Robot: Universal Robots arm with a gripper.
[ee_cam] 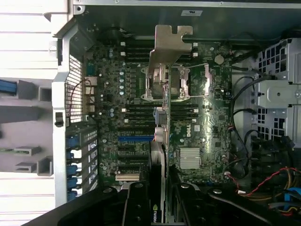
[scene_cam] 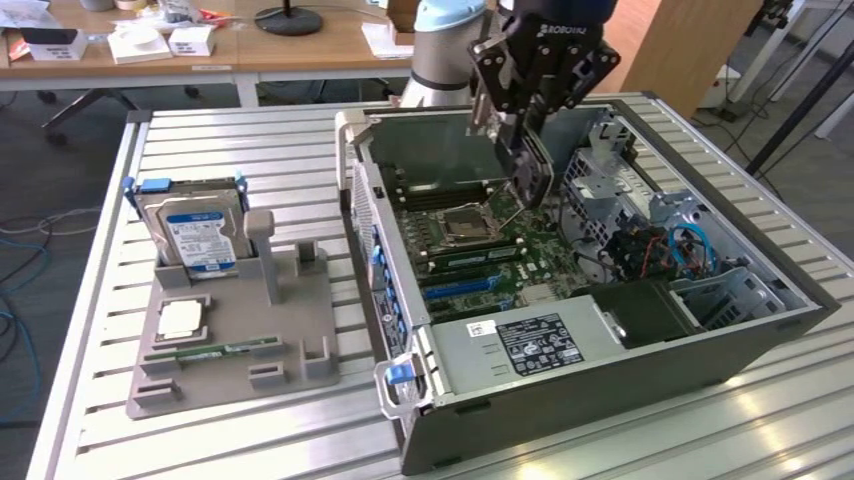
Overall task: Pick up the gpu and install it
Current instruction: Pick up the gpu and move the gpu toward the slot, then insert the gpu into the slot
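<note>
1. The black two-fingered tool (scene_cam: 523,120) is clamped on the gpu (scene_cam: 531,172), a thin dark flat card with a silver metal bracket. It holds the card on edge above the green motherboard (scene_cam: 467,250). The board sits inside the open dark-grey computer case (scene_cam: 747,340), near the exterior view's right edge of the slatted metal worktop (scene_cam: 240,140).
2. From the wrist view the card (ee_cam: 160,155) seems to hang over the silver processor socket (ee_cam: 186,84), not the blue expansion slot (ee_cam: 135,138). Coming down here would likely strike the socket.
3. The card looks turned crosswise to the slots, so a skewed connector could jam or bend in a slot.
4. The bracket (ee_cam: 167,47) may catch the case's rear wall.
5. The grip looks narrow, so pressing force could pivot the card or let it slip.
</note>
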